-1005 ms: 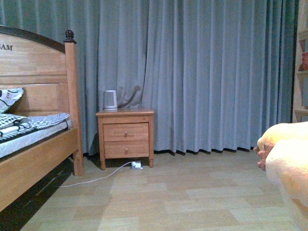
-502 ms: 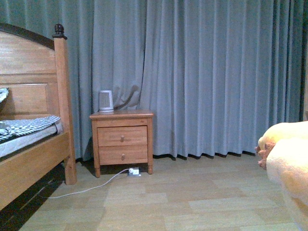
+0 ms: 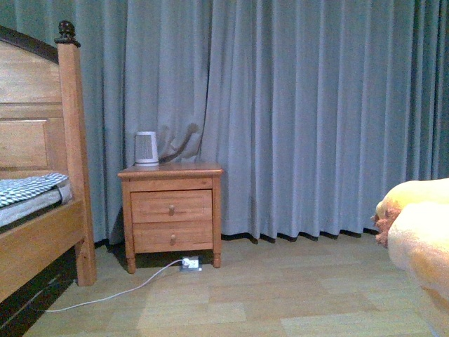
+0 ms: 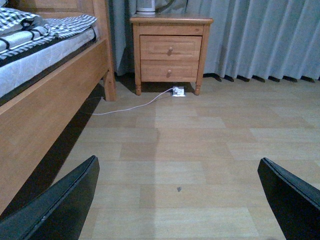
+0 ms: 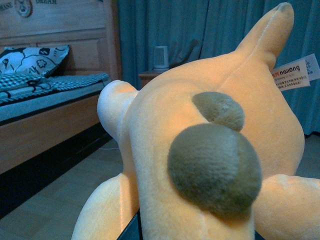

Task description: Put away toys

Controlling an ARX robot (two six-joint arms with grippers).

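Plush toy — snug in right gripper

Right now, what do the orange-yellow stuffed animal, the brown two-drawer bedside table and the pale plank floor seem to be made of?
Orange-yellow plush animal: soft short-pile fabric, with a fuzzy surface, sewn seams and a cloth tag.
Brown two-drawer bedside table: apparently wood, with faint grain and a slight satin sheen.
Pale plank floor: smooth wood-look boards; whether laminate or real wood, I cannot tell.
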